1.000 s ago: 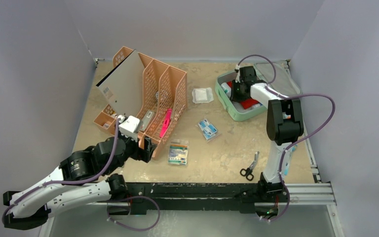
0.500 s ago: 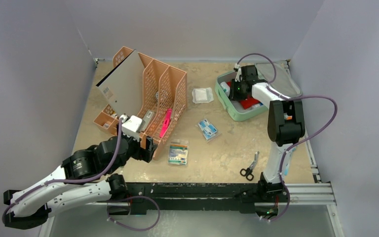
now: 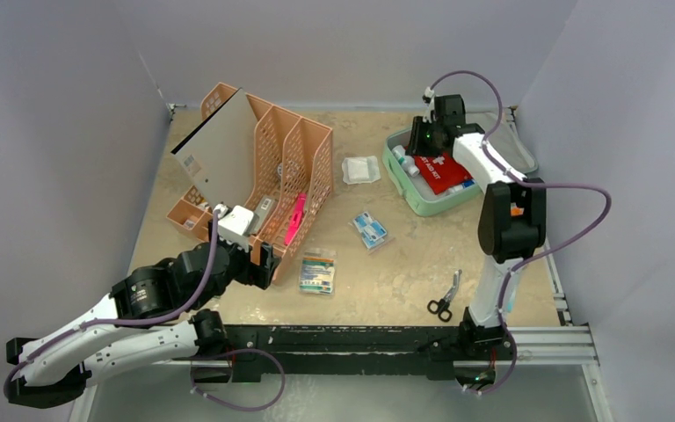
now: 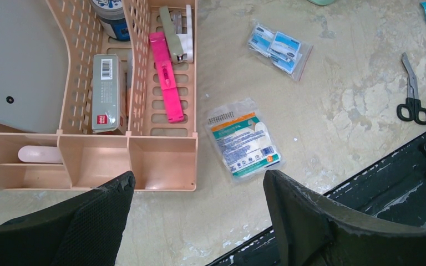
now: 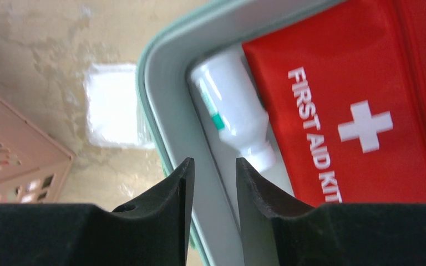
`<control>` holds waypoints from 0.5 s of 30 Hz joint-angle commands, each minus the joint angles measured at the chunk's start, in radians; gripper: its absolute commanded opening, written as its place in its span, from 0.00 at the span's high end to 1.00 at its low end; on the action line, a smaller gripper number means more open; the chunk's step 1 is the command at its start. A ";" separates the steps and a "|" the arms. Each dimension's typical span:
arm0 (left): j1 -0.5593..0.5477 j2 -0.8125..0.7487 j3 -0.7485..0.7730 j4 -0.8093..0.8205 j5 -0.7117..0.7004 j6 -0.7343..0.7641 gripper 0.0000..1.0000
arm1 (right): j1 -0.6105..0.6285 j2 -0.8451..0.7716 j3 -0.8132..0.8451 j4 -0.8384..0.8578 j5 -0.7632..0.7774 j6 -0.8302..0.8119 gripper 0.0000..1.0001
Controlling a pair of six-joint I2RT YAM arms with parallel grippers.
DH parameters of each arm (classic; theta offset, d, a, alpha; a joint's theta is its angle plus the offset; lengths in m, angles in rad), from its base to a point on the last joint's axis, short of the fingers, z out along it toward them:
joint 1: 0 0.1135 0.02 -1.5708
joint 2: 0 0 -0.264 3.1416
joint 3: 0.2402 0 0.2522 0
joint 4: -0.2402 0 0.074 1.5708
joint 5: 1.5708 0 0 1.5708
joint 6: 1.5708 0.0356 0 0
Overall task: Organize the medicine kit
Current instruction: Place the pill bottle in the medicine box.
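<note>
Medicine kit (image 3: 404,186), lid open, sits at far right of table. Near to far: L gripper (image 4: 198,183) wide open, empty, by orange rack (image 3: 303,167); scissors (image 3: 442,299), bandage pkt (image 3: 317,271), two blue pkts (image 3: 370,229) and gauze pad (image 3: 360,169) lie outside kit. Far: R gripper (image 5: 213,166) has just lifted clear of kit, jaws slightly parted, holding nothing, uncovering red pouch (image 3: 439,171) and white bottle (image 5: 233,116) inside. Judged: three items stowed, at least five left.

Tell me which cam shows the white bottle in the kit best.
Right wrist: the white bottle lies close up in the medicine kit beside the red pouch. Top external shows only a small white shape at the kit's left end. Left wrist doesn't show it.
</note>
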 commanded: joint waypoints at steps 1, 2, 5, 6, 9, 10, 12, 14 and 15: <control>-0.003 0.012 -0.004 -0.001 -0.025 -0.011 0.16 | -0.009 0.091 0.121 0.025 -0.018 0.048 0.65; -0.003 0.016 -0.003 -0.004 -0.031 -0.015 0.16 | -0.009 0.111 0.138 0.026 -0.019 0.053 0.65; -0.003 0.033 0.001 -0.014 -0.038 -0.022 0.16 | -0.009 0.157 0.173 0.043 -0.019 0.064 0.61; -0.003 0.038 0.002 -0.016 -0.039 -0.022 0.16 | -0.009 0.175 0.182 0.045 -0.018 0.067 0.58; -0.003 0.053 0.004 -0.018 -0.041 -0.022 0.16 | -0.009 0.211 0.205 0.037 -0.026 0.072 0.53; -0.003 0.056 0.004 -0.018 -0.043 -0.022 0.16 | -0.010 0.218 0.208 0.036 -0.037 0.075 0.53; -0.003 0.060 0.004 -0.018 -0.047 -0.023 0.16 | -0.010 0.228 0.199 0.046 -0.072 0.079 0.58; -0.003 0.066 0.003 -0.016 -0.050 -0.022 0.16 | -0.009 0.229 0.185 0.057 -0.102 0.085 0.63; -0.003 0.069 0.003 -0.016 -0.051 -0.023 0.16 | -0.009 0.228 0.177 0.062 -0.114 0.089 0.66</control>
